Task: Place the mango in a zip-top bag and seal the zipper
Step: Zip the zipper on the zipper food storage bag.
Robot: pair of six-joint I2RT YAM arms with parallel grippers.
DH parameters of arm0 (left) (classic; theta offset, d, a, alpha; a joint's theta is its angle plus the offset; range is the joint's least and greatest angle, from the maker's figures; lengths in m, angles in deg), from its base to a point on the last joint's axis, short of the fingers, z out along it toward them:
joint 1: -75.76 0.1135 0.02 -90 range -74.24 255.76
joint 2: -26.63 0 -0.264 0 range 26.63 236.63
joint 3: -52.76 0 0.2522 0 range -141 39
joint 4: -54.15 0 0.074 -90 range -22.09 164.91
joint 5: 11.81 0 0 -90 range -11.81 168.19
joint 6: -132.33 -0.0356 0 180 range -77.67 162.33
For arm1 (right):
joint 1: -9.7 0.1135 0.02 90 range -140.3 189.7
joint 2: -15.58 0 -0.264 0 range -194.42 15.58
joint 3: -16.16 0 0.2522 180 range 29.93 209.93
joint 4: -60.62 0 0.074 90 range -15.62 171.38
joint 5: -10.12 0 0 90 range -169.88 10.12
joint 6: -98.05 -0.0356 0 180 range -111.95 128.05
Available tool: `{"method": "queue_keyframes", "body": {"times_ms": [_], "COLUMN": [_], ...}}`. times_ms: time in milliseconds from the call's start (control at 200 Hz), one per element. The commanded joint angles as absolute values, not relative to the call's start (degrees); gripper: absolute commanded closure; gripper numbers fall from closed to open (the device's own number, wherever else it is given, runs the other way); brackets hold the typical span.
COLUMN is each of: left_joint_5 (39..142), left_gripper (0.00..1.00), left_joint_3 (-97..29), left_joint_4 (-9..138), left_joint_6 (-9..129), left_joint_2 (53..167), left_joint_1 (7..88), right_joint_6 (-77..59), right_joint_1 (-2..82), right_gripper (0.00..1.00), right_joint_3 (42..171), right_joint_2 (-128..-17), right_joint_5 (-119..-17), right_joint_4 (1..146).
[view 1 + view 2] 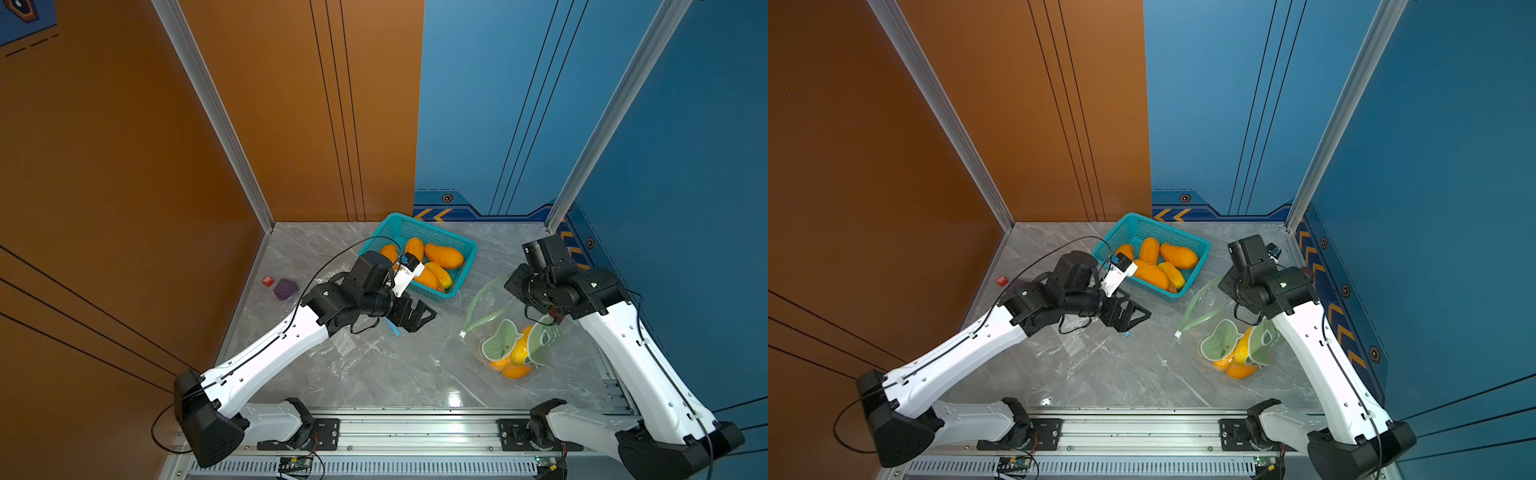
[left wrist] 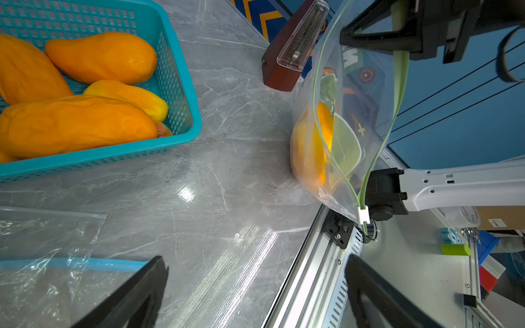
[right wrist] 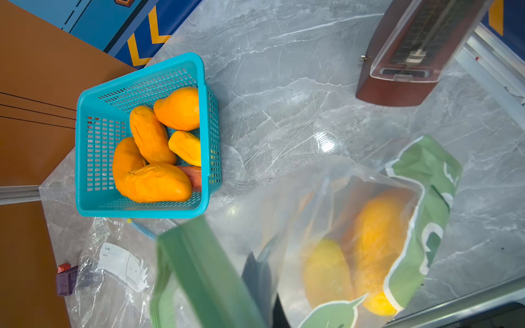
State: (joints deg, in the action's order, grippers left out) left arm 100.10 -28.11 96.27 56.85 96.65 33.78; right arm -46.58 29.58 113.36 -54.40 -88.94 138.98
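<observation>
My left gripper (image 1: 422, 318) is spread wide and empty over the middle of the table (image 1: 415, 374), just in front of the teal basket (image 1: 399, 226). My right gripper (image 1: 555, 316) pinches the green zipper rim of the zip-top bag (image 1: 498, 345), which stands open near the table's right edge. The mango (image 1: 521, 353) lies inside it.

basket (image 1: 428, 235) back centre, mangoes (image 1: 444, 256) in it | bag (image 1: 496, 343) right-front of basket, mango (image 1: 515, 371) inside

Teal basket (image 1: 428, 233), red block (image 1: 268, 281) beside purple block (image 1: 285, 289) (contact unclear), brown metronome (image 3: 412, 56), marbled table (image 1: 415, 365)
</observation>
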Motion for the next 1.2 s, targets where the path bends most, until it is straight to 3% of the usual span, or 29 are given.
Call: {"method": "queue_keyframes", "body": {"times_ms": [0,170,541,961,1196], "left_joint_5": [106.8,108.92,96.15,94.92,92.81], "left_gripper": [0.04,0.2,0.27,0.37,0.56], "left_joint_3": [-21.81,-6.17,-9.65,-16.3,-18.16], "left_joint_4": [82.17,49.39,47.47,41.37,39.75], "left_joint_6": [60.55,71.07,62.9,62.43,63.24], "left_joint_2": [92.73,90.72,100.43,111.71,115.5], "left_joint_1": [33.95,31.01,20.49,17.43,17.57], "right_joint_6": [-43.92,-43.01,-43.63,-43.3,-43.2], "right_joint_1": [27.83,24.51,20.73,18.4,17.96], "right_gripper": [1.0,1.0,1.0,1.0,1.0], "right_joint_3": [116.82,116.6,112.03,110.13,109.8], "right_joint_2": [-55.68,-55.84,-52.72,-51.95,-51.69], "right_joint_5": [-89.9,-88.53,-86.8,-84.54,-83.68], "right_joint_4": [134.95,132.91,128.86,127.71,127.27]}}
